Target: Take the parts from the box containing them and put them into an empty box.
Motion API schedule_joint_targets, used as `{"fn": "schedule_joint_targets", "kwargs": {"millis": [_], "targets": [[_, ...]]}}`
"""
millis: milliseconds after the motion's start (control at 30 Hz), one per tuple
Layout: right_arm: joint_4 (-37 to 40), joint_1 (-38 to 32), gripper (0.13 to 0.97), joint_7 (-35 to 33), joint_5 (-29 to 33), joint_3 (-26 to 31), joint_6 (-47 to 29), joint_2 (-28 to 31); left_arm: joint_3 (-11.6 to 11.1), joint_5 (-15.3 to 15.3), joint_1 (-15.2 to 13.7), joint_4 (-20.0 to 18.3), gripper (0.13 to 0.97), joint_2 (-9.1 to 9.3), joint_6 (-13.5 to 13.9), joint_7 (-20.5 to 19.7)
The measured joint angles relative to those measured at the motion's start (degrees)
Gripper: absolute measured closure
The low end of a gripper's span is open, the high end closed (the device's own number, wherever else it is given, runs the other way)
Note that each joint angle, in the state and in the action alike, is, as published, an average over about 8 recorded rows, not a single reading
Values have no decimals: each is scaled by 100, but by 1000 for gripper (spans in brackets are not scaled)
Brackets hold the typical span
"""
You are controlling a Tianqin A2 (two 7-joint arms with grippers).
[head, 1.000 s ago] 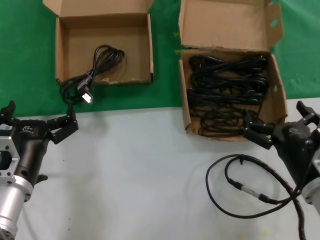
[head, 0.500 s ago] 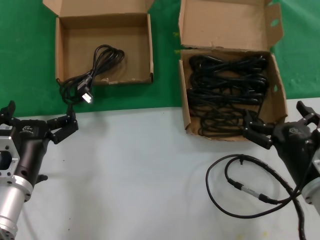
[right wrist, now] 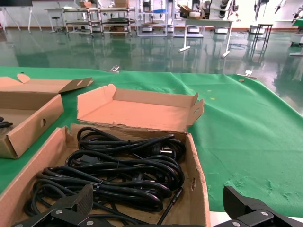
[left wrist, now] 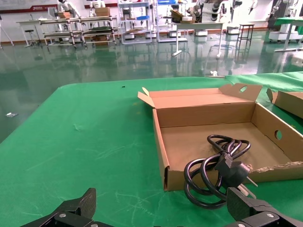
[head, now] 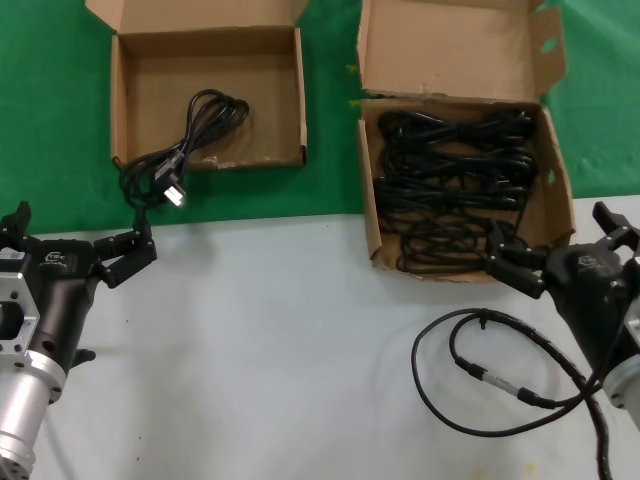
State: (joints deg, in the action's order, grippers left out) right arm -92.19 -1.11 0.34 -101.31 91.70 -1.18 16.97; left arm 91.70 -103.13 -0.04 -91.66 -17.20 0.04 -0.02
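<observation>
Leftmost, the left end effector [head: 75,250] is held spread and empty above the table, just short of the smaller box [head: 135,110], where one cable bundle [head: 195,130] trails over the ragged front edge. Rightward, the remaining cable bundles [head: 455,180] lie crosswise in the wider box [head: 555,190]. Nearest them is the right end effector [head: 555,250], fingers apart, at that box's near edge with the bundles straight ahead.

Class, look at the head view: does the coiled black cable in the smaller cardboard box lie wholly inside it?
No: the coiled black cable trails over the ragged front edge of the smaller cardboard box onto the green cloth.
</observation>
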Motion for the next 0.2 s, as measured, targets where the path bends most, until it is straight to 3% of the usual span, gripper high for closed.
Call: {"fn": "schedule_joint_targets", "kwargs": {"millis": [200], "targets": [[0,0,129,0,0,0,0,0,0,0,0,0,132,0,0,0]]}}
